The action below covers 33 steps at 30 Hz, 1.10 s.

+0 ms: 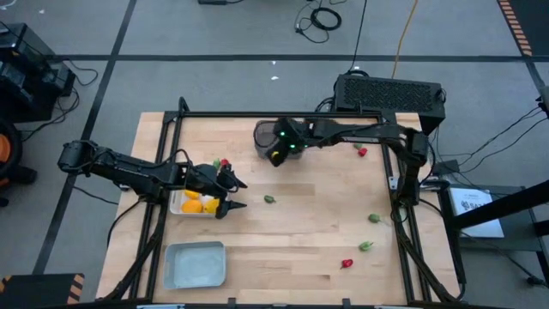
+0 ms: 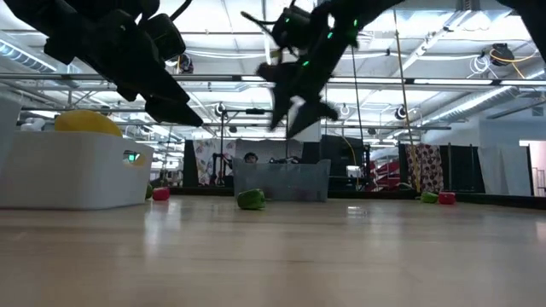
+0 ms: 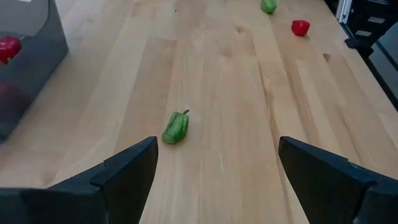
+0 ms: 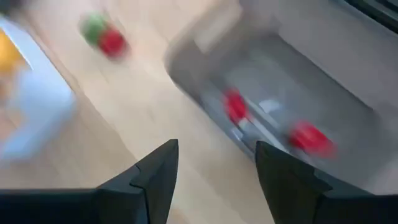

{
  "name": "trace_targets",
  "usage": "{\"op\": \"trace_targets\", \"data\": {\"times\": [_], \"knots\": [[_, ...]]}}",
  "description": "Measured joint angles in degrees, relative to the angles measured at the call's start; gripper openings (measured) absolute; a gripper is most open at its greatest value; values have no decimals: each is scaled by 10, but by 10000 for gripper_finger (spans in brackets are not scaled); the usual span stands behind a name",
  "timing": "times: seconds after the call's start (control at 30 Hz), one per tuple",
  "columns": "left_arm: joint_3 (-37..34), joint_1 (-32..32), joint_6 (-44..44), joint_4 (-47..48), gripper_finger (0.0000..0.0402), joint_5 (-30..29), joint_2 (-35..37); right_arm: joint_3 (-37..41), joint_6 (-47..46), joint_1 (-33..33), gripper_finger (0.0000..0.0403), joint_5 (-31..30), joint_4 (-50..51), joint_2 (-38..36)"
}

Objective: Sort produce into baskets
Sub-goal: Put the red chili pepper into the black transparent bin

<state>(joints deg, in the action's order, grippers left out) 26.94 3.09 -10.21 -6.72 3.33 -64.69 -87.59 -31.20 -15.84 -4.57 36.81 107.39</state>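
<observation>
- Right gripper (image 1: 276,154) over grey bin (image 1: 262,137), fingers apart, holding nothing.
- Left gripper (image 1: 236,195) wide open, empty, beside white tray (image 1: 176,206).
- Green pepper (image 1: 269,199) loose just past left gripper.
- Scattered: red pieces (image 1: 347,263), green pieces (image 1: 374,219) near right edge.
- Grey bin: red pieces inside (image 4: 308,138).
- White tray: yellow-orange rounds (image 1: 192,204).
- Blue tray (image 1: 196,264): contents cannot tell.

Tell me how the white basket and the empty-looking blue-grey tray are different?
The white basket holds yellow and orange fruit; the blue-grey tray shows nothing inside. The white basket sits right under the left gripper, whose fingers are open; the blue-grey tray lies at the table's edge with no arm over it. The tray also looks bigger from above. Both are rectangular and rest flat on the wooden table.
</observation>
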Motion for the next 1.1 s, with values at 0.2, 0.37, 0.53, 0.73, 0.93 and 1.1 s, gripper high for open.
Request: {"op": "trace_targets", "data": {"times": [0.2,0.37,0.53,0.73,0.93,1.1], "knots": [[0,2,-30,1,341,-9,-2,-42,53,32,203,-27,189,-46],[0,19,-45,1,341,-11,-2,-42,55,39,203,-48,340,-96],[0,31,-45,-22,341,-28,-2,-4,34,20,203,-117,428,-155],[0,27,-26,-169,341,-72,-3,87,67,-45,203,-116,411,-218],[0,7,72,-378,341,-54,-18,134,61,-98,203,-117,398,-229],[0,6,61,-385,341,-60,-56,144,69,-111,203,-116,367,-226]]}}
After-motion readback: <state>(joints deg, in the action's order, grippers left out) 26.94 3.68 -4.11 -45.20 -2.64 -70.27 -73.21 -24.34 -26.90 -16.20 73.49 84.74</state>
